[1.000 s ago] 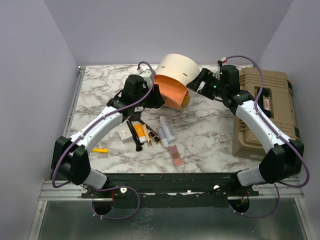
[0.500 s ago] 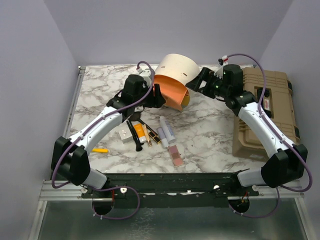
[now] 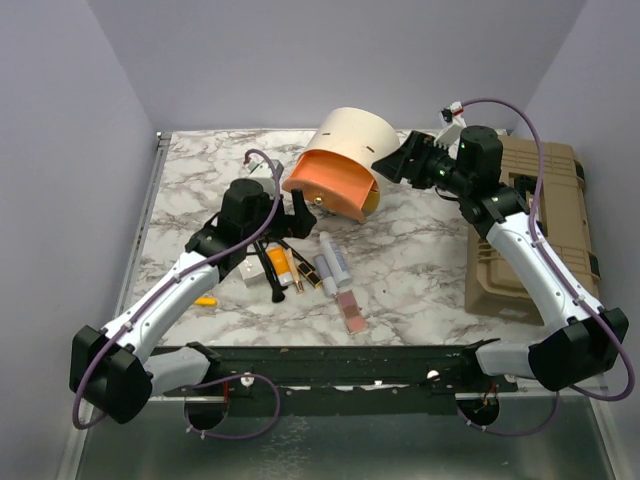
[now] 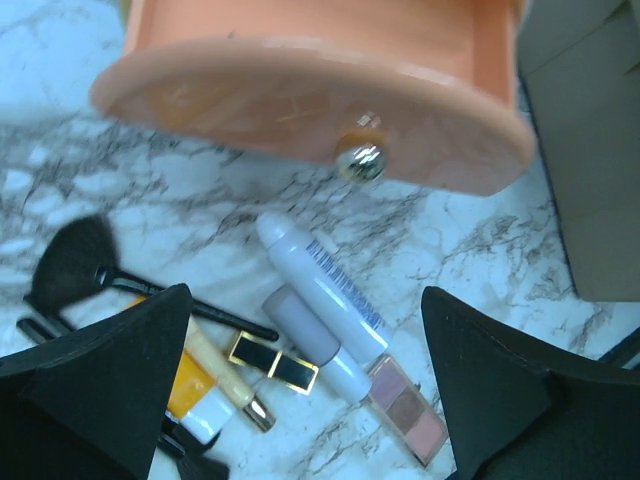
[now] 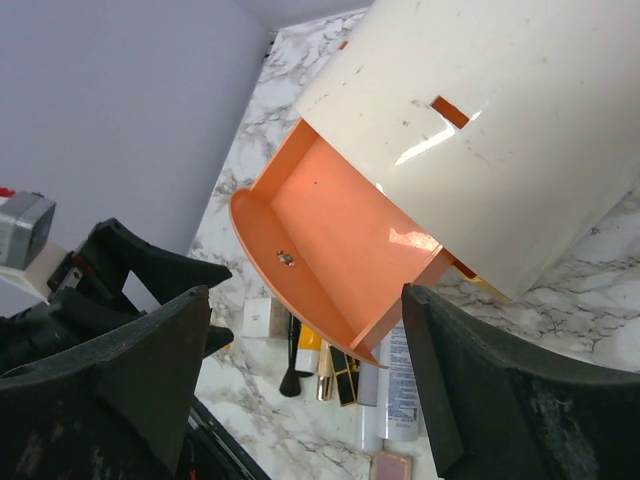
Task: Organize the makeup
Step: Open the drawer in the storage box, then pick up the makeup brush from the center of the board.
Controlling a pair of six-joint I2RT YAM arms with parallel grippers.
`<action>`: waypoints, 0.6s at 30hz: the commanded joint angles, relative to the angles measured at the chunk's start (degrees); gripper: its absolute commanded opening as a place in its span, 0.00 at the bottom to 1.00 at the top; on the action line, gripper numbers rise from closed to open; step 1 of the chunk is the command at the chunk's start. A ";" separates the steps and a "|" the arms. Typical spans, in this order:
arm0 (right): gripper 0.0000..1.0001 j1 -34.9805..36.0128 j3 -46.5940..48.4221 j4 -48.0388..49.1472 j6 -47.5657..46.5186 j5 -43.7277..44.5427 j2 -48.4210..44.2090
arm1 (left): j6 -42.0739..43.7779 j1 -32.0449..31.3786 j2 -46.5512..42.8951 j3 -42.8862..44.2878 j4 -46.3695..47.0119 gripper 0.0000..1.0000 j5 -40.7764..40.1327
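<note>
**A:** On the left, the left gripper (image 4: 305,300) hangs well above the marble table (image 3: 200,170). Its claw is spread wide with nothing between the fingers.

**B:** And right beneath it is the makeup (image 3: 300,268), loose on the marble. There's the white compact (image 3: 247,268), the orange tube (image 3: 280,265), the lipsticks (image 4: 272,362), the white tubes (image 3: 331,262), and the pink palette (image 3: 351,312) nearest the arms.

**A:** Moving across, the orange drawer (image 3: 328,180) juts out of the cream case (image 3: 355,135), knob (image 4: 362,160) towards that left claw. It's open and bare inside, ready to take pieces, I'd say.

**B:** Then the right gripper (image 5: 305,300), just beside the case's right flank. Its fingers are apart and it's pinching nothing. I reckon it's parked there to steady the case.

**A:** Nothing is stowed yet, so the sorting has barely begun. A grab from the pile looks next.
</note>
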 commanded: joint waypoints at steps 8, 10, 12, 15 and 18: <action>0.85 0.33 1.32 -1.08 0.16 1.76 0.88 | -15.35 0.05 -12.07 -16.63 -1.23 0.97 -13.24; 0.85 0.24 1.00 -0.92 0.79 1.79 1.23 | -15.61 0.09 -10.03 -16.91 -0.74 0.96 -11.35; 0.85 0.26 1.03 -1.46 1.05 2.20 1.57 | -15.79 0.09 -7.27 -17.20 0.57 0.96 -8.88; 0.85 0.28 1.17 -2.53 1.28 2.94 2.11 | -17.58 -0.17 -2.88 -17.21 1.69 0.94 -9.08; 0.85 0.25 1.68 -3.80 1.26 3.50 2.70 | -19.42 -0.44 -0.39 -17.88 1.99 0.94 -13.83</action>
